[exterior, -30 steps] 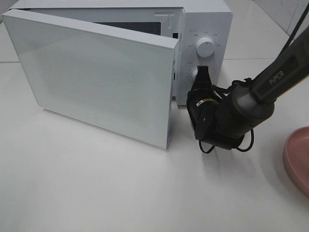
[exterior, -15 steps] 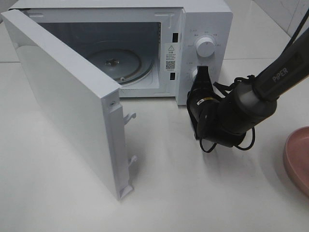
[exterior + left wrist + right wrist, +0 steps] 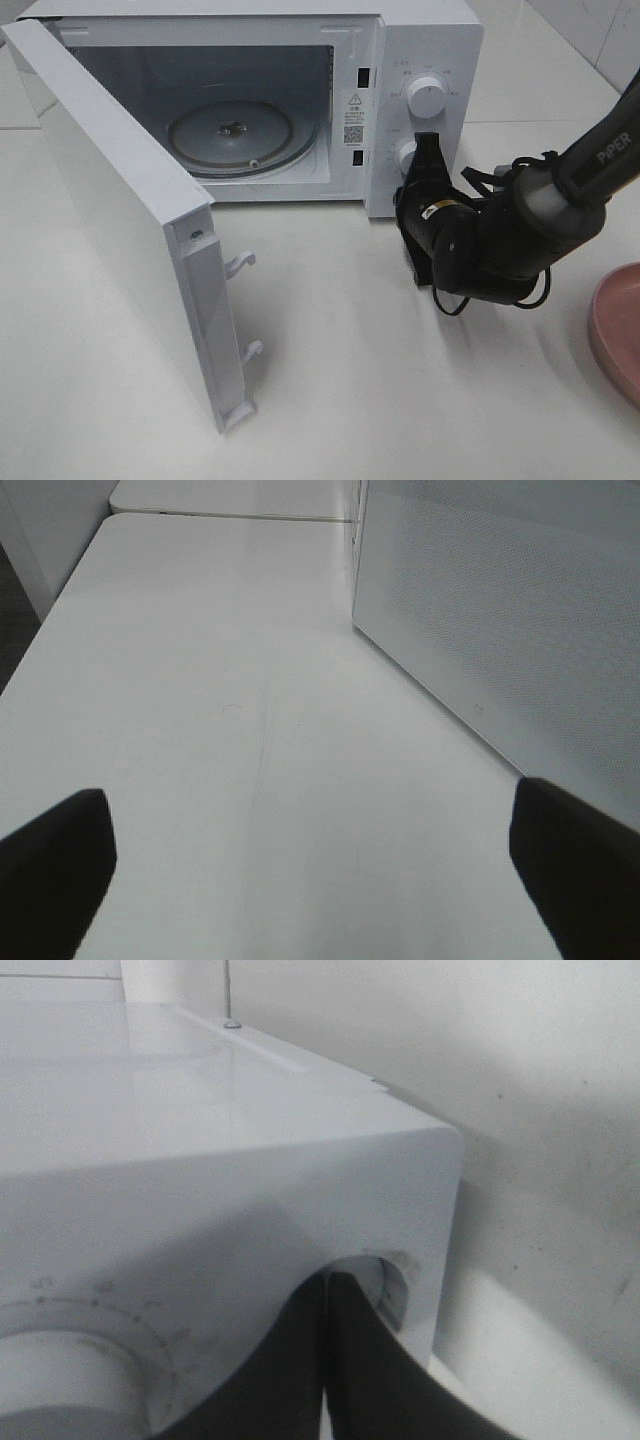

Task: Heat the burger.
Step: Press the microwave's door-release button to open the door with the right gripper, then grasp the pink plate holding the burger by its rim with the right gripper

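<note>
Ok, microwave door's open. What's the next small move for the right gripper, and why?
Probably draw the right gripper straight back from the microwave's control panel. Its jaws are shut with the tips by the lower knob, the door stands wide and the glass turntable is bare, so nothing more seems needed there. The burger is not in view; only the pink plate's edge shows.

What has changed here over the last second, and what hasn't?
The microwave door swung outward on its left hinge, from covering most of the cavity to wide open, baring the glass turntable. The right claw stays shut by the lower knob, its arm drawn slightly rightward. The pink plate has not moved; nothing was grasped or released.
</note>
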Action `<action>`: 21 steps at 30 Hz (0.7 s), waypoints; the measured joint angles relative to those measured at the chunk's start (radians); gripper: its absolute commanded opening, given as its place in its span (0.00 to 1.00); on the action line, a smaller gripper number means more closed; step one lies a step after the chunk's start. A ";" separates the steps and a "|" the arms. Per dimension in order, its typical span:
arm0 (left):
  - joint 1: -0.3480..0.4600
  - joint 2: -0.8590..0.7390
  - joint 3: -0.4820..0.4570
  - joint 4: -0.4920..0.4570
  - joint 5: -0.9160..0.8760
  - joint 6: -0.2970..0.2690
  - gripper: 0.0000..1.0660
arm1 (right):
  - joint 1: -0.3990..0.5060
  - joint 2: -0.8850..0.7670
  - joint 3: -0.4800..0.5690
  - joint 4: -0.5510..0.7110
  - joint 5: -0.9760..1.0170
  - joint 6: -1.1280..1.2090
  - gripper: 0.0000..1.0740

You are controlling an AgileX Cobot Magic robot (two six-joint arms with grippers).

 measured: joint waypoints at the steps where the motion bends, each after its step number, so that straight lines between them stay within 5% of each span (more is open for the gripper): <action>1: 0.000 0.000 0.000 0.000 0.000 0.000 0.94 | 0.000 0.000 0.000 0.000 0.000 0.000 0.00; 21: 0.000 0.000 0.000 0.000 0.000 0.000 0.94 | 0.000 -0.204 0.243 -0.124 0.013 0.050 0.00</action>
